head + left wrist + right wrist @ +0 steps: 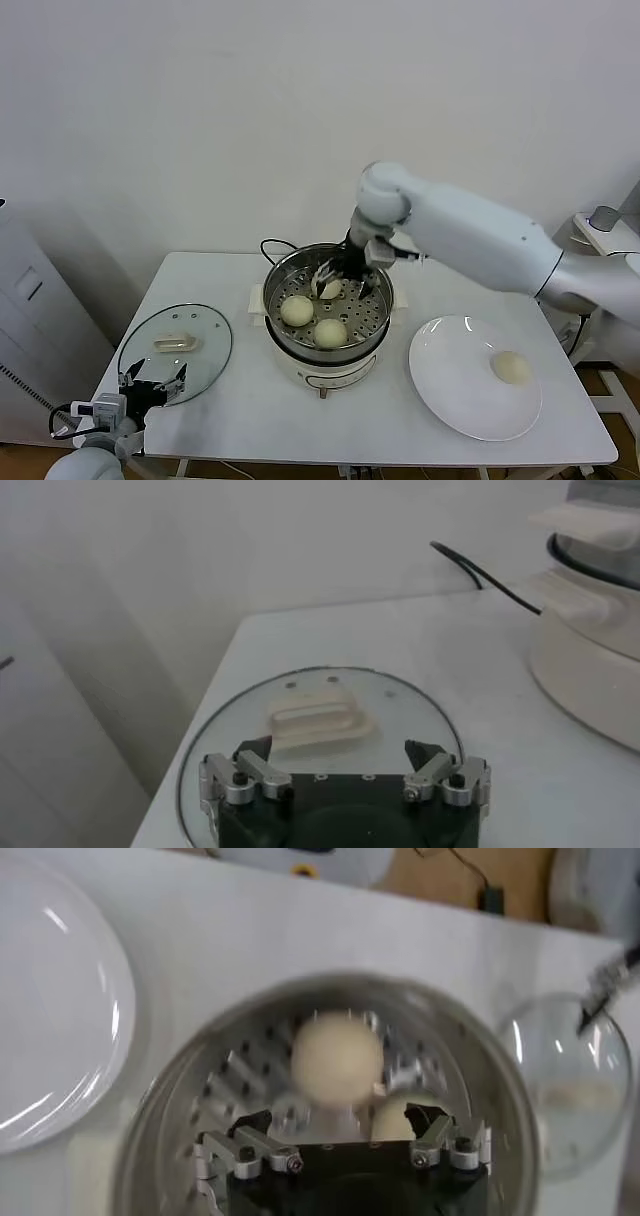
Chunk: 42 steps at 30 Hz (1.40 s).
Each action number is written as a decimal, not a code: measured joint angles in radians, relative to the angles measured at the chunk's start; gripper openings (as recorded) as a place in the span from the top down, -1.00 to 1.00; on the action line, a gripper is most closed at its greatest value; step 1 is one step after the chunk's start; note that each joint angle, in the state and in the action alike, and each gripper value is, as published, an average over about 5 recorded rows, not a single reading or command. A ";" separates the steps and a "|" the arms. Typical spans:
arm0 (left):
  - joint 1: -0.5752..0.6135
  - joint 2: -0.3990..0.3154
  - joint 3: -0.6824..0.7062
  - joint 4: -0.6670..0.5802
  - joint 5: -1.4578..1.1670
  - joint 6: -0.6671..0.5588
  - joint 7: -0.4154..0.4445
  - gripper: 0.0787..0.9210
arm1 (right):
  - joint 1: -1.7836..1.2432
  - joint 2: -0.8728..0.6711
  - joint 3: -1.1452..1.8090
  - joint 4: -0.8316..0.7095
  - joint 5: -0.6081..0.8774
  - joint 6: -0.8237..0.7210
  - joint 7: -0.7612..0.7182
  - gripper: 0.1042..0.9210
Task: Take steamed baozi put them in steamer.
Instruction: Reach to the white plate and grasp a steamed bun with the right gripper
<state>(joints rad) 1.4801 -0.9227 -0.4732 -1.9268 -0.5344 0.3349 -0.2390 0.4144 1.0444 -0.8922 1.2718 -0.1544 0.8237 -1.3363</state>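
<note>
My right gripper (331,278) hangs spread above the shiny perforated steel steamer (375,305), three smooth domed steamed baozi (336,1059) below it; the left gripper (345,776) rests spread over the glass lid (420,712).

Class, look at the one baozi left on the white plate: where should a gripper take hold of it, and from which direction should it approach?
Grip the last baozi across its widest part, low on the dome, coming straight down from above. It sits alone on the flat plate, so its sides are free all round; its rounded top would likely slip from a high pinch. The right gripper, open over the steamer, is the nearer one.
</note>
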 measured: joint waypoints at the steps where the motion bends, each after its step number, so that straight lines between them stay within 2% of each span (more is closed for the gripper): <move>1: 0.000 0.000 -0.001 -0.001 0.000 0.000 0.000 -0.77 | 0.013 -0.010 0.000 -0.013 0.012 0.000 -0.004 -0.76; 10: 0.013 -0.001 -0.012 -0.007 -0.002 -0.006 -0.001 -0.77 | 0.097 -0.131 -0.042 -0.111 0.128 -0.024 -0.037 -0.76; 19: 0.013 -0.003 -0.013 -0.011 -0.003 -0.007 -0.001 -0.77 | 0.102 -0.294 -0.109 -0.158 0.203 -0.255 -0.043 -0.76; 30: 0.015 -0.003 -0.012 -0.012 -0.003 -0.007 -0.001 -0.77 | -0.020 -0.451 -0.104 -0.173 0.213 -0.420 -0.017 -0.76; 42: 0.011 -0.002 -0.012 -0.012 -0.003 -0.004 -0.001 -0.77 | -0.239 -0.511 0.010 -0.189 0.178 -0.507 0.044 -0.76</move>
<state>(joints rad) 1.4911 -0.9245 -0.4849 -1.9389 -0.5373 0.3309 -0.2401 0.1751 0.5337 -0.8823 1.0829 0.0240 0.3169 -1.2921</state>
